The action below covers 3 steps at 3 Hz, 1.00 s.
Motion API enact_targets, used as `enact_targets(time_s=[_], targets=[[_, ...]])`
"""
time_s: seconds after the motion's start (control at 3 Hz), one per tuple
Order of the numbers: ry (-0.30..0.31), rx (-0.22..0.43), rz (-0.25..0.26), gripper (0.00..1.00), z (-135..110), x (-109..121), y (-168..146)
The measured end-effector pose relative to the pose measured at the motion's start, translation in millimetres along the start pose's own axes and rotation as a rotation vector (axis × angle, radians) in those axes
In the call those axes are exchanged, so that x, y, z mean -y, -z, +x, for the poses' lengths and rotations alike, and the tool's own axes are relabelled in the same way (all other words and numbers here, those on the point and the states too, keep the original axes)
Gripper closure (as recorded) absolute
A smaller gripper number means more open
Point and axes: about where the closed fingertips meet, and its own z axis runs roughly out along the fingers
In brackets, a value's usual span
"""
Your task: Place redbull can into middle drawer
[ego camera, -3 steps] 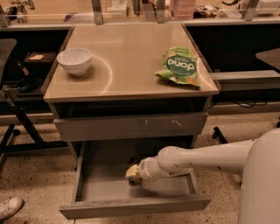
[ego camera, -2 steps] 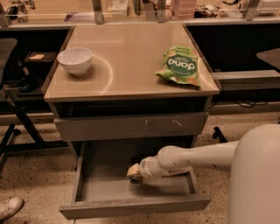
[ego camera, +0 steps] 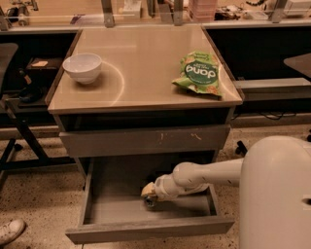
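Nearest, at picture bottom R, is the robot's white rounded body (ego camera: pixel 277 194). Its arm (ego camera: pixel 209 177) reaches toward picture L into the open middle drawer (ego camera: pixel 121 232). The drawer is pulled well out, w/ a plain grey front panel nearest the camera and a grey floor and sides behind it.

The gripper (ego camera: pixel 148 191) sits low inside the drawer, about mid-width, just over the floor. Can't tell if the jaws are clenched or released. The redbull can (ego camera: pixel 149 202) is mostly hidden by the gripper; only a small dark bit shows right under its tip, down at the drawer floor.

Above the open drawer is a shut grey drawer front (ego camera: pixel 146 141) w/ small orange scratches, and above that a dark open slot under the tabletop (ego camera: pixel 146 82). The tabletop is beige and smooth, w/ a curved glare mark.

A white bowl (ego camera: pixel 83 67) stands upright near its L edge. A green snack bag (ego camera: pixel 198 73) lies flat near the R edge, well apart from the bowl.

The room floor (ego camera: pixel 39 204) is speckled beige. A white shoe (ego camera: pixel 10 231) shows at bottom L, w/ black chair legs (ego camera: pixel 19 141) beyond it. Further back, dark recesses flank the cabinet, and a long bench (ego camera: pixel 146 14) w/ metal posts and small clutter runs along the top.
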Motion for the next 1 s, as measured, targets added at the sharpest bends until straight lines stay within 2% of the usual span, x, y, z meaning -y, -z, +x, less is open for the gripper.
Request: enact_targets(time_s=[0.33, 1.0], targets=[[0.0, 0.0, 0.0, 0.81, 0.0, 0.2, -0.6], [0.0, -0.001, 0.0, 0.36, 0.0, 0.2, -0.6]])
